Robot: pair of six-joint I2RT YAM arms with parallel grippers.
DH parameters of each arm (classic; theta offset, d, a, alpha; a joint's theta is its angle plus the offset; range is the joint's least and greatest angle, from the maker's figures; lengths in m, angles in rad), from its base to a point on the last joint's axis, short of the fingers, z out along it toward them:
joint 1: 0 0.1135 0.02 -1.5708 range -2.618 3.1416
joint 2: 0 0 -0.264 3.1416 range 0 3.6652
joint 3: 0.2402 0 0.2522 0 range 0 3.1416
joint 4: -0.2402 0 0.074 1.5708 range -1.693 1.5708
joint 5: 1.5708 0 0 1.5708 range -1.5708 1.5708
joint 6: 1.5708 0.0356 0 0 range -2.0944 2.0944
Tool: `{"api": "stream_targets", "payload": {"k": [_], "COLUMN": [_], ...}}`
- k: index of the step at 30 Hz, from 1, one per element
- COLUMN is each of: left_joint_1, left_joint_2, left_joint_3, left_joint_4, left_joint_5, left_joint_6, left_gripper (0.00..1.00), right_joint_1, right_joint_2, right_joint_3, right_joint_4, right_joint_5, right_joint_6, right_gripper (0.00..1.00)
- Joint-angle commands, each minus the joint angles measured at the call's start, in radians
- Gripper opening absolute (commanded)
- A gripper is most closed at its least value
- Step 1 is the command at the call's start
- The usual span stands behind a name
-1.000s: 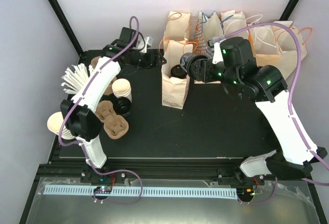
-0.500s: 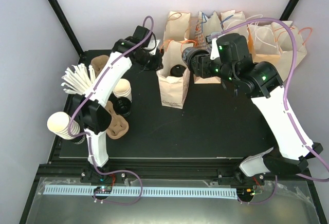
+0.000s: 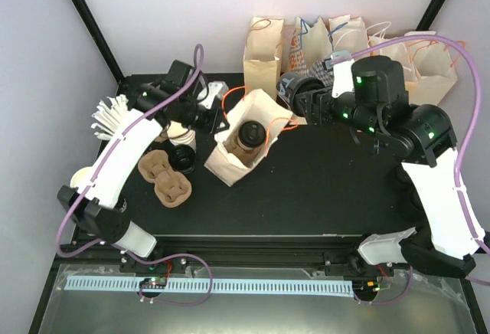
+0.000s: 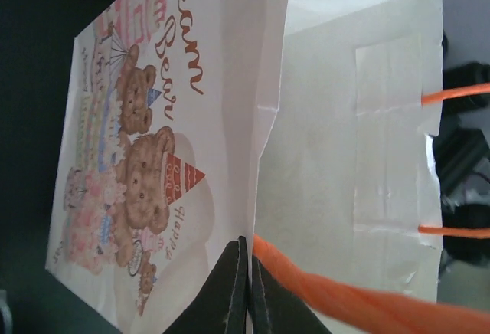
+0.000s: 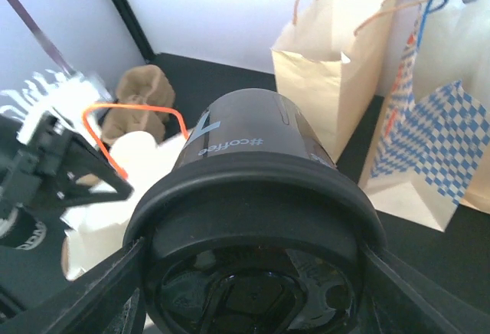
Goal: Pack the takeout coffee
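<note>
My right gripper (image 5: 253, 276) is shut on the takeout coffee (image 5: 253, 131), a dark-sided cup printed "#coffee" with a round black lid, one finger on each side of the lid. From above, the right gripper (image 3: 297, 95) holds it over the back of the table, just right of an open paper bag (image 3: 230, 162). The bag leans left and has orange handles. Another black-lidded cup (image 3: 251, 133) stands inside it. My left gripper (image 4: 249, 276) is shut on the rim of the bag (image 4: 214, 81), beside an orange handle (image 4: 344, 296). Above the table, the left gripper (image 3: 217, 117) sits at the bag's left edge.
Several paper bags (image 3: 337, 35) line the back edge behind the right gripper. Left of the open bag are brown pulp cup carriers (image 3: 164, 177), stacked cream cups (image 3: 181, 131), black lids (image 3: 182, 159) and a bundle of white sticks (image 3: 111, 116).
The left gripper shut on the bag's rim and pulled it left and nearer, so the bag now tilts with its mouth wide. The right gripper barely moved with the cup.
</note>
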Motion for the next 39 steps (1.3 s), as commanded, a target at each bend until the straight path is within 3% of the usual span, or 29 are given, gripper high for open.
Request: {"api": "stream_targets", "payload": {"k": [1,9,20,28,35,39], "left_joint_1": [-0.040,-0.107,-0.119,-0.211,-0.244,-0.248], "left_joint_2": [-0.105,-0.224,-0.199,-0.221,-0.295,-0.309], "left_joint_3": [-0.167,-0.322,-0.291,-0.325,-0.430,-0.466], "left_joint_4": [0.147,0.257,0.295,0.350,0.459,0.492], "left_joint_5": [0.146,0.124,0.118,0.096,0.093,0.135], "left_joint_6": [-0.002,-0.006,0.059,0.147,0.128,0.110], "left_gripper": [0.01,0.02,0.02,0.02,0.02,0.02], "right_joint_1": [0.002,0.002,0.008,0.077,0.177,0.309], "right_joint_2": [0.010,0.103,-0.085,-0.149,-0.128,-0.168], "right_joint_3": [0.056,0.057,-0.343,-0.546,-0.575,-0.651], "right_joint_4": [-0.039,-0.269,-0.240,-0.017,0.019,0.094], "right_joint_5": [-0.105,-0.317,-0.539,-0.409,-0.203,-0.070], "right_joint_6": [-0.007,-0.017,0.156,0.234,0.271,0.271], "right_gripper": [0.59,0.55,0.50,0.46,0.46,0.46]}}
